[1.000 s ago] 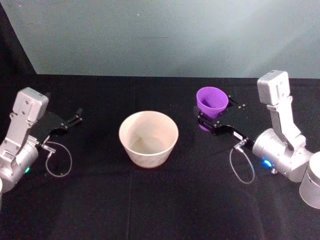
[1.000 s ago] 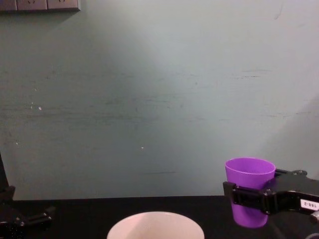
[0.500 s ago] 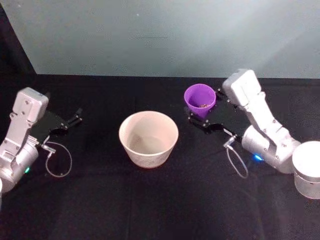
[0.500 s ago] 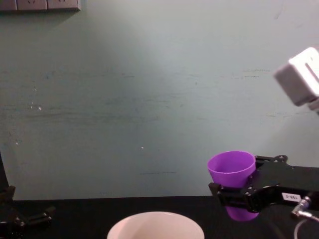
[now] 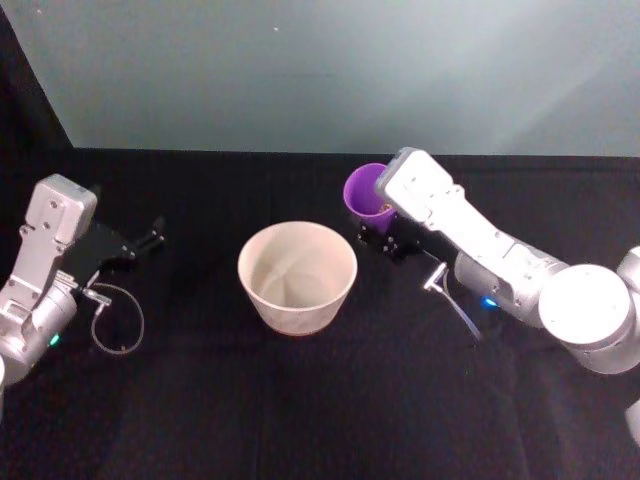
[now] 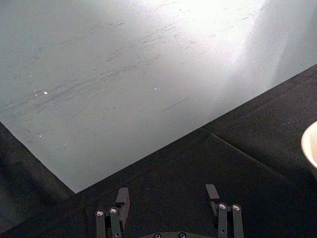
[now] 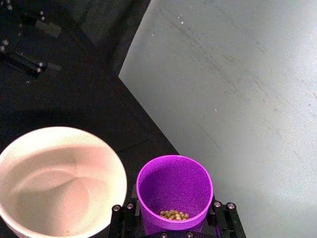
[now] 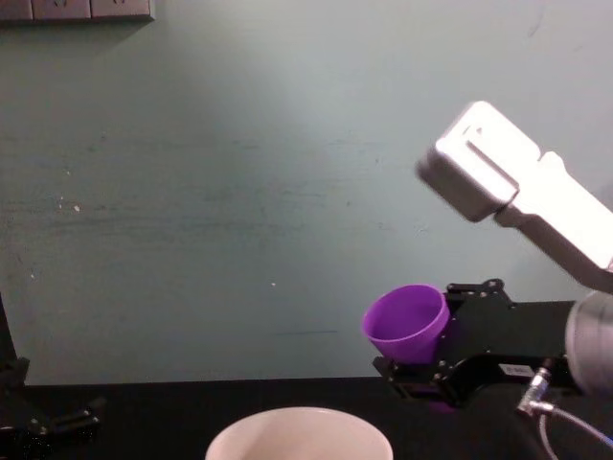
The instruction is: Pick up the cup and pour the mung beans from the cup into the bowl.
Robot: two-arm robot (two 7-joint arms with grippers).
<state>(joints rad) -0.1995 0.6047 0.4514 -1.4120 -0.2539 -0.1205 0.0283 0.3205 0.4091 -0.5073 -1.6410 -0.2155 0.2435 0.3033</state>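
Note:
My right gripper (image 8: pixel 436 350) is shut on the purple cup (image 8: pixel 407 323), which hangs in the air tilted toward the bowl, just right of its rim. In the right wrist view, mung beans (image 7: pixel 173 214) lie low inside the cup (image 7: pixel 174 191), held between the fingers (image 7: pixel 221 215). The pale pinkish-white bowl (image 5: pixel 297 276) stands on the black table at the middle; its inside (image 7: pixel 54 188) looks bare. From the head view the cup (image 5: pixel 360 190) is partly hidden by the right arm. My left gripper (image 5: pixel 150 233) rests open at the table's left, fingers (image 6: pixel 120 201) apart.
A black cloth (image 5: pixel 300 400) covers the table and a pale green wall (image 8: pixel 239 192) stands close behind it. A loose cable loop (image 5: pixel 118 320) hangs by the left wrist. Free room lies in front of the bowl.
The right arm has carried the cup left toward the bowl and tipped it further toward the rim. The left arm has not moved.

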